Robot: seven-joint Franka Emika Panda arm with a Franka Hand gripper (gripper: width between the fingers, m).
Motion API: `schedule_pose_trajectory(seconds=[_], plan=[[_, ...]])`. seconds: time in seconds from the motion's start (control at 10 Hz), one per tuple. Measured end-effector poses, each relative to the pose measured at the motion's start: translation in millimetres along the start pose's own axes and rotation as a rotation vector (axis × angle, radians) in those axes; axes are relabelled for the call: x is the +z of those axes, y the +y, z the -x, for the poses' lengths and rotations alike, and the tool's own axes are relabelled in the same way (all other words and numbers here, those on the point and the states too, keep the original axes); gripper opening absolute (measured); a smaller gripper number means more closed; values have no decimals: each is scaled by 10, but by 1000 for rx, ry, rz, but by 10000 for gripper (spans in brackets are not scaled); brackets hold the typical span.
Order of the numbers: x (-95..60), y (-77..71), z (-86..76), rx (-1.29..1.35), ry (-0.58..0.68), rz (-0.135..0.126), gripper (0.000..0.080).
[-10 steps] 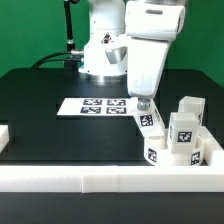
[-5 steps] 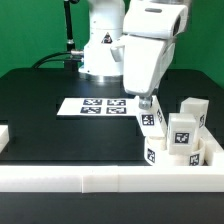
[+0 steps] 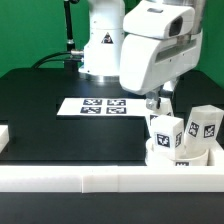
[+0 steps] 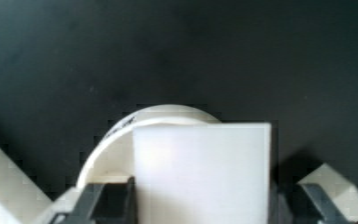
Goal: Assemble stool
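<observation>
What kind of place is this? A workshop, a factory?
Most likely a robotics research lab. A white robot arm works over a black table edged with white rails, and a marker board of printed square tags lies there, seemingly for cameras.

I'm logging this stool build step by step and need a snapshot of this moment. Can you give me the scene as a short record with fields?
gripper: low over the stool parts, at the exterior view's right
held part: leg stands between the fingers; contact can't be confirmed
seat disc: against the front border rail
second leg: upright on the seat disc, tag facing the camera
marker board: flat on the table, behind the parts
</observation>
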State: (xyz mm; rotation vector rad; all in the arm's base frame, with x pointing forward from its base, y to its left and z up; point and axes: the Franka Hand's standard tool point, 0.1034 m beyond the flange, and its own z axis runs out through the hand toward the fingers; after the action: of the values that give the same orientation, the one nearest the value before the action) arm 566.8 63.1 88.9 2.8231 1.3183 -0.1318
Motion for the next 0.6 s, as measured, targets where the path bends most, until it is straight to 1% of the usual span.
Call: schedule_pose_trajectory(seconds=[0.3,0.4,0.5,0.6], plan=[[2,-19,-13,358,-1,-1,334],[2,-71,-55,508,-1,-2,334],[5,-97,-82,644,3,-7,334],[7,-103,-91,777,9,-22,334]])
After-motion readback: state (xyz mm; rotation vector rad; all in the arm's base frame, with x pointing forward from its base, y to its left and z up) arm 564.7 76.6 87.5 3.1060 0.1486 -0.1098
